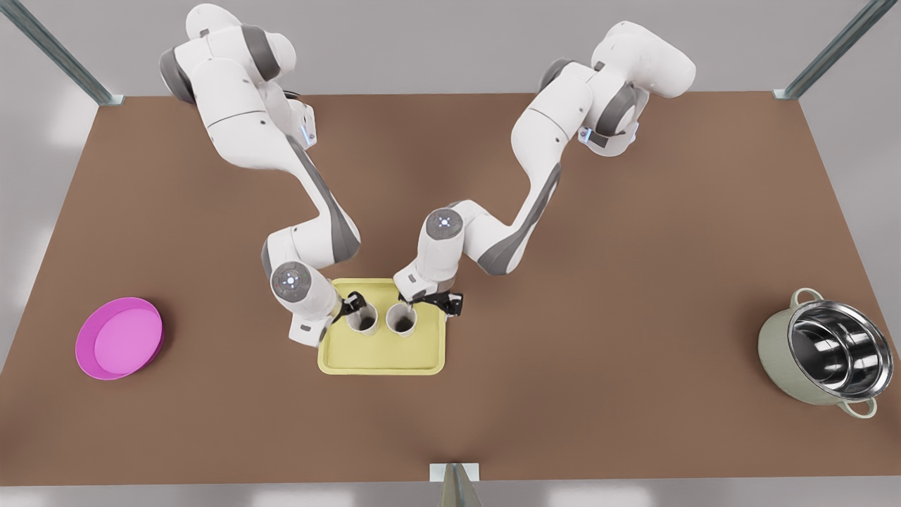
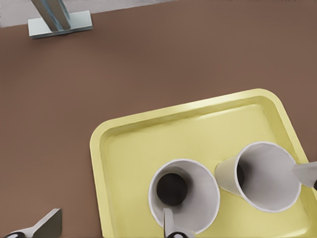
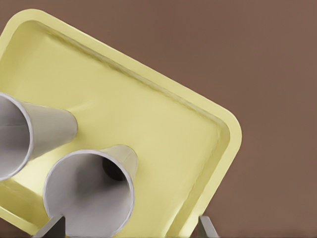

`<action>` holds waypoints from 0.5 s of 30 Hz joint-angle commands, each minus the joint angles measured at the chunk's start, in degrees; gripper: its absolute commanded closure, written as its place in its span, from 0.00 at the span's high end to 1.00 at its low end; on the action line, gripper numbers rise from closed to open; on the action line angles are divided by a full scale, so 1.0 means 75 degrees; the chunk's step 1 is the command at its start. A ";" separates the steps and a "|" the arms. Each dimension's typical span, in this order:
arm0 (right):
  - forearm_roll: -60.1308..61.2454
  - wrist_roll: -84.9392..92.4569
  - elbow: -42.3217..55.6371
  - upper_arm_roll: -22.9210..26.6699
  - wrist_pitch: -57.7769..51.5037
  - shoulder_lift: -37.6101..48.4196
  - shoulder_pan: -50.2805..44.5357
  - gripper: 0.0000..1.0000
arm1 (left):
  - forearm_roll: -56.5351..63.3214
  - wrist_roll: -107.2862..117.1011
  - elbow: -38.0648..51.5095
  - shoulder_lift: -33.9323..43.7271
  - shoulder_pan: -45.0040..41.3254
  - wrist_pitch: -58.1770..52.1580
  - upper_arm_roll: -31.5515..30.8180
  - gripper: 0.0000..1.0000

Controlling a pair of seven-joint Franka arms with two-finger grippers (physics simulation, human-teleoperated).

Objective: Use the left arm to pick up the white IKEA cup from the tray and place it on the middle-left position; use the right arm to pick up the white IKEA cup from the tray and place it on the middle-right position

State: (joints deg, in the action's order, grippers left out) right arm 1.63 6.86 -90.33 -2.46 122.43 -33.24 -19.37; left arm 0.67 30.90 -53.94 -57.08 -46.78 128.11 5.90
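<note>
Two white IKEA cups stand upright side by side on the pale yellow tray. My left gripper is open at the cup on the front view's right, one finger inside its mouth and the other well outside. My right gripper is open at the other cup, one finger at its rim and the other out past the tray's rim.
A magenta plate lies at the front view's far left. A steel-lined pot stands at the far right. A metal post rises at the table's near edge. Bare brown tabletop flanks the tray.
</note>
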 commanded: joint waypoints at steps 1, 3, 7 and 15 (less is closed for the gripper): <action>0.0017 0.0070 -0.0143 0.0000 0.0984 0.0026 0.0005 1.00 | 0.0122 0.2066 0.0254 -0.0171 0.0003 0.0426 0.0010 1.00; 0.0017 0.0070 -0.0143 -0.0011 0.1066 -0.0067 0.0005 1.00 | 0.0122 0.2348 0.0360 -0.0288 0.0003 0.0672 0.0010 1.00; 0.0017 0.0082 -0.0143 -0.0023 0.1090 -0.0255 -0.0007 1.00 | 0.0450 0.2442 0.0372 -0.0546 -0.0009 0.0895 -0.0002 1.00; 0.0005 0.0129 -0.0483 -0.0035 0.1090 -0.0419 -0.0019 1.00 | 0.0708 0.2618 0.0372 -0.0804 -0.0056 0.1141 -0.0002 1.00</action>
State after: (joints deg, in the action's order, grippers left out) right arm 1.59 7.10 -93.78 -2.72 129.94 -36.49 -19.51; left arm 4.63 41.32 -51.23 -63.01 -47.18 135.30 5.89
